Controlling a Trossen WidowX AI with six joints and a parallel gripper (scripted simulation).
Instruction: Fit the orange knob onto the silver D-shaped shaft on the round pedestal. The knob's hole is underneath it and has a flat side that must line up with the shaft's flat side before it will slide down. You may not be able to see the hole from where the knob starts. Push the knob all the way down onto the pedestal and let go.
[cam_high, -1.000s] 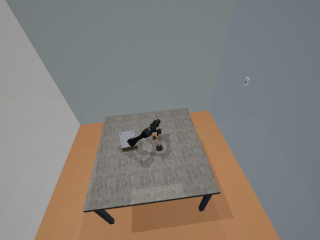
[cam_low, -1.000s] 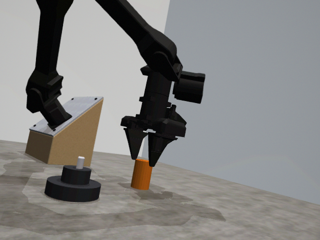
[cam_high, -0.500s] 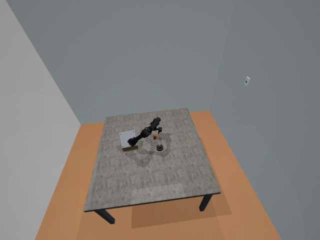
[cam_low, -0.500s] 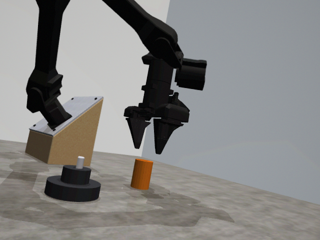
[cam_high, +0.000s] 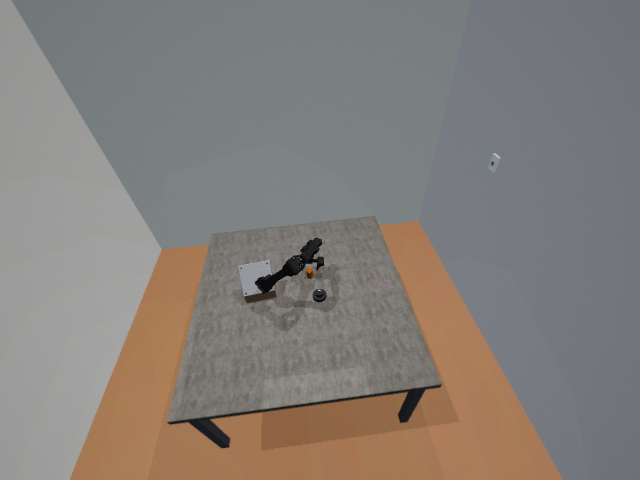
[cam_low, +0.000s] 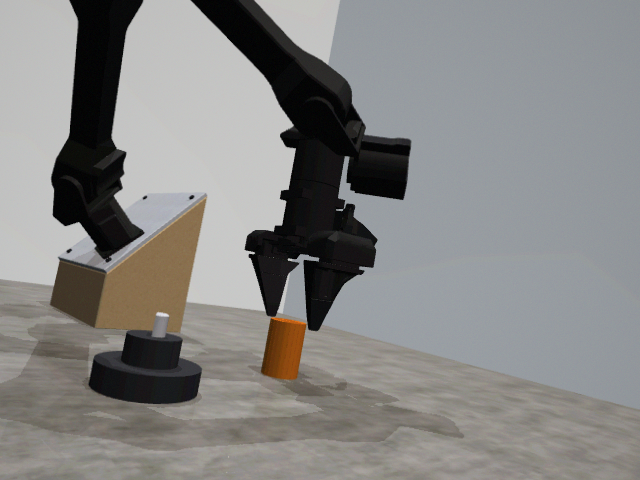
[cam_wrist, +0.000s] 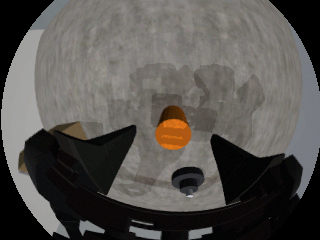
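Note:
The orange knob stands upright on the table, a short way from the pedestal. Its hole is hidden underneath. The round black pedestal has a wide base and a narrower step. The silver shaft stands bare and upright on top of it; its flat side cannot be made out. My gripper is open and empty, pointing down, with its fingertips just above the knob's top and spread to either side of it.
The arm's base sits on a sloped wooden block with a grey top plate, at the left in the top and exterior views. The grey table bears everything, and the arm's shadow falls around the knob and pedestal.

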